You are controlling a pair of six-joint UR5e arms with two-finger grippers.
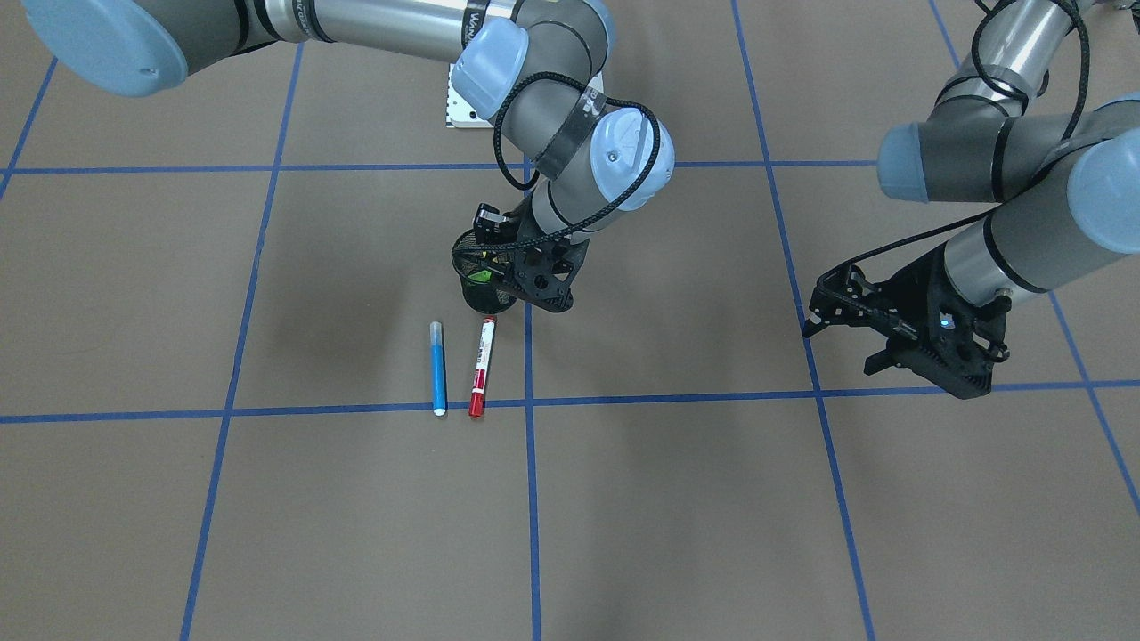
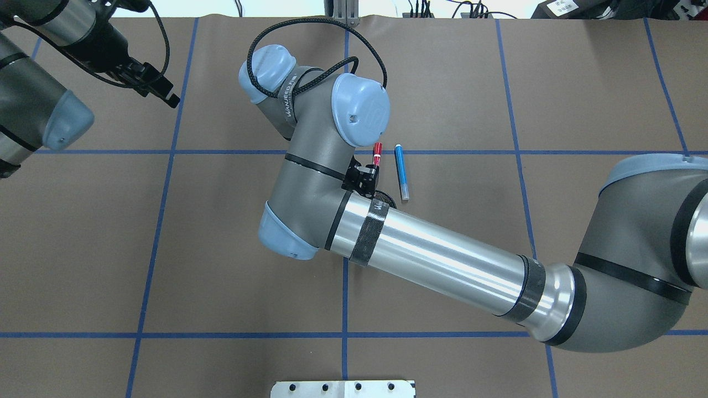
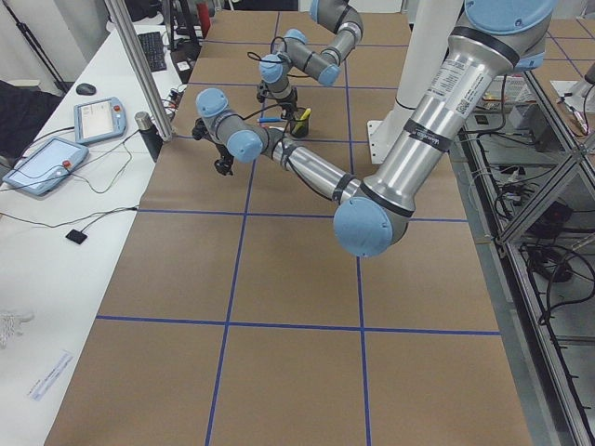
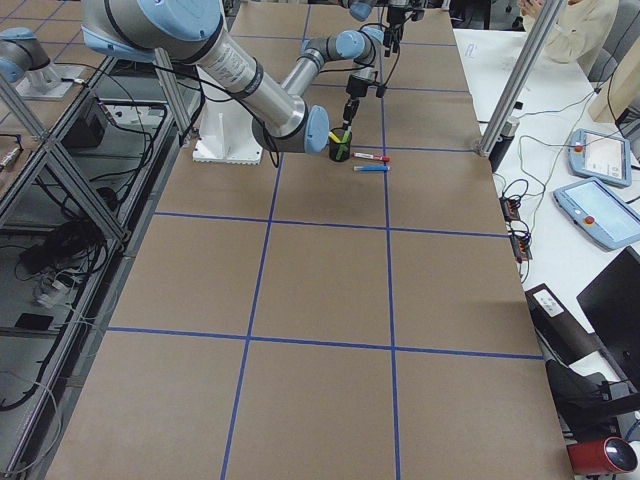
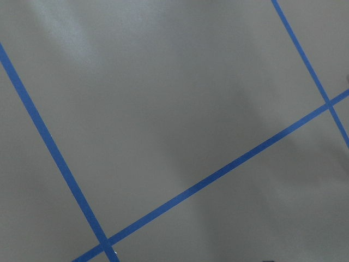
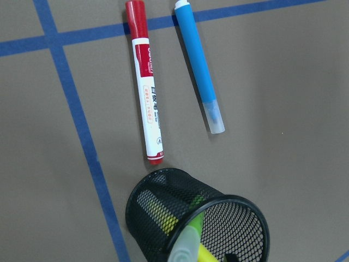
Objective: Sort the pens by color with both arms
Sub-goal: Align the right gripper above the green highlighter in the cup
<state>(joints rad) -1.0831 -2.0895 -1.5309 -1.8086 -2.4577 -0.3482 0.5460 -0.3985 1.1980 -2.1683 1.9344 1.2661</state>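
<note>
green pen (image 6: pixel 192 233) in cup (image 6: pixel 163 188), unseen overhead

Robotics lab: two jointed arms (image 3: pixel 418 130) at a paper-covered table (image 3: pixel 297 269) gridded with blue tape (image 3: pixel 297 325), teach pendants (image 3: pixel 98 117) on a white side bench (image 3: pixel 56 307), aluminium frame posts (image 3: pixel 138 65), trailing cables (image 3: pixel 548 279).

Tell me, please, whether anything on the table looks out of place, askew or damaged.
Nothing stands out. The black mesh cup stands upright, holding the lime green pen and the yellow pen. The blue pen and the red-capped pen with white barrel lie beside it, near parallel and apart. No spill or damage shows.
</note>
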